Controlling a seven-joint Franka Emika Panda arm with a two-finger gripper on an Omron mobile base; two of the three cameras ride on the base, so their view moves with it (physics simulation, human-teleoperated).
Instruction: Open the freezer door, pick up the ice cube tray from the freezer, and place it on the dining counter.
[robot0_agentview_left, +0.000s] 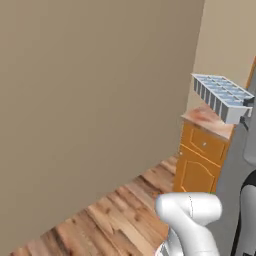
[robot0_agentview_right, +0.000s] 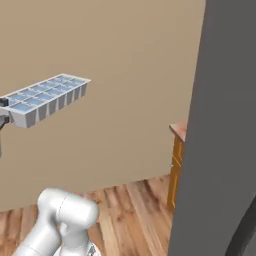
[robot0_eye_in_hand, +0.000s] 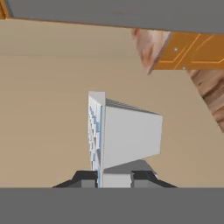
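Observation:
The ice cube tray (robot0_agentview_left: 220, 94), pale blue-white with a grid of small square cells, hangs in the air, and my gripper (robot0_agentview_left: 247, 106) is shut on its near end. The right base view has the tray (robot0_agentview_right: 46, 97) at upper left, sticking out level from the gripper (robot0_agentview_right: 3, 107) at the picture's left edge. The hand view looks along the tray (robot0_eye_in_hand: 127, 135), seen edge-on, with the dark fingertips (robot0_eye_in_hand: 85, 178) clamped on either side of its base. A tall grey freezer door (robot0_agentview_right: 220, 125) with a curved dark handle (robot0_agentview_right: 245, 230) stands to the right. The dining counter is out of view.
A small orange cabinet (robot0_agentview_left: 202, 150) with a drawer, a panelled door and a reddish marbled top stands against the beige wall (robot0_agentview_left: 90, 100), just below the tray. Wooden floor (robot0_agentview_left: 115, 220) lies in front of the wall.

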